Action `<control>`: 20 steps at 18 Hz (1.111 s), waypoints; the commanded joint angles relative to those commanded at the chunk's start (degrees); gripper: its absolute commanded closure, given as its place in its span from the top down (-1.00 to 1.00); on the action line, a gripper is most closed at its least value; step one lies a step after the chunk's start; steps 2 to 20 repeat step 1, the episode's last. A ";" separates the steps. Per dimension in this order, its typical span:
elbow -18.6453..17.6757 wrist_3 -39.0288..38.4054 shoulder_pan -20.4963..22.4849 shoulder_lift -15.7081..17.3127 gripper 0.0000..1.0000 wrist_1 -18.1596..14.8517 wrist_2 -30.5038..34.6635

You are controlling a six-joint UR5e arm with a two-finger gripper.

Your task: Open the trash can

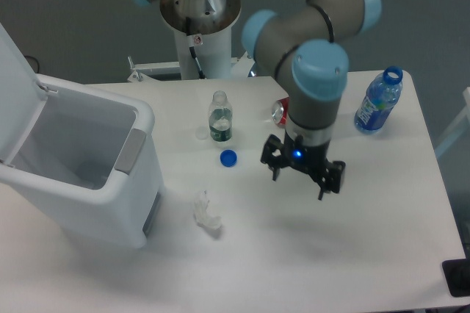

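Observation:
The trash can (139, 203) is a large boxy white bin at the left of the table. Its flat lid (15, 85) stands raised at the far left and the inside shows as hollow. The grey push tab (130, 152) sits on the rim facing the table's middle. My gripper (301, 174) hangs over the middle of the table, well to the right of the bin, pointing down. Its black fingers (276, 168) are spread apart and hold nothing.
A small clear bottle (219, 117) without a cap stands behind a blue cap (228, 158). A red can (280, 112) lies behind my wrist. A blue bottle (379, 101) stands at the right rear. Crumpled white paper (206, 212) lies near the bin.

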 joint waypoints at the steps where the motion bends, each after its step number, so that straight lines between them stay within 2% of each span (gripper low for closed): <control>1: 0.00 0.00 -0.26 -0.35 1.00 0.18 1.76; 20: 0.00 0.00 -0.26 -0.35 1.00 0.18 1.76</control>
